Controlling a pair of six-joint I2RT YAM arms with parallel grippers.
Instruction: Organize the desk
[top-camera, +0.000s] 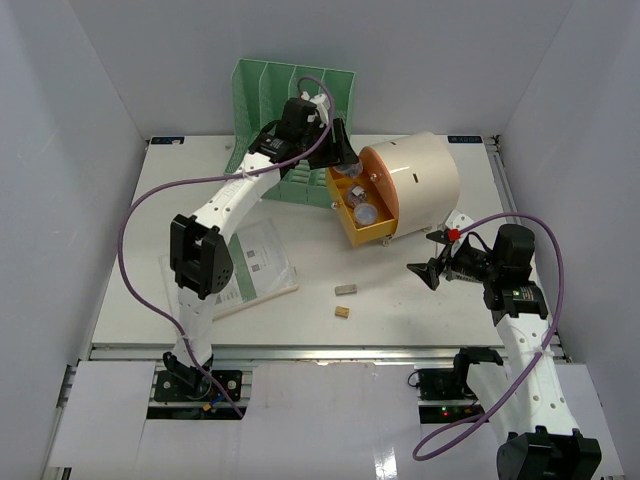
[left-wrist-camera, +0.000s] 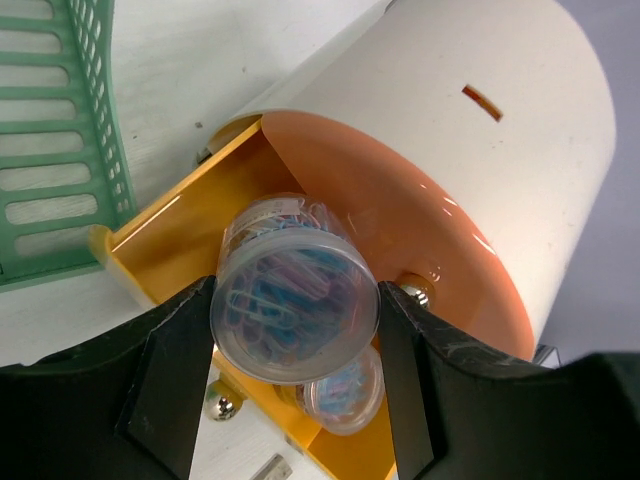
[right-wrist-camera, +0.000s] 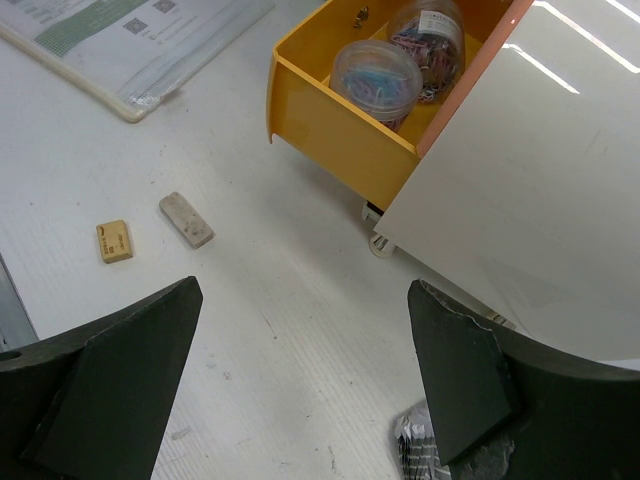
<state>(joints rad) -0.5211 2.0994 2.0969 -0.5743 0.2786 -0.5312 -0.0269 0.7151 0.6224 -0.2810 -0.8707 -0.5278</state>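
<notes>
1. We see the left gripper (left-wrist-camera: 297, 335) clasping a clip jar (left-wrist-camera: 295, 295) at the drawer (left-wrist-camera: 190, 225), above a second jar (left-wrist-camera: 345, 395).
2. The right gripper (right-wrist-camera: 300, 400) gapes empty above the desk (top-camera: 200, 170).
3. We judge the grey eraser (right-wrist-camera: 186, 219), tan eraser (right-wrist-camera: 115, 240) and papers (top-camera: 255, 260) unsorted.

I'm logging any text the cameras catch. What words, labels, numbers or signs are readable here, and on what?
Nothing here reads clearly.
On the sheet in the plastic sleeve: green heading, print and square codes, too small to read.
On the rear jar in the yellow drawer: a white label, blurred.
On the jar of paper clips between the left fingers: no label showing.
</notes>
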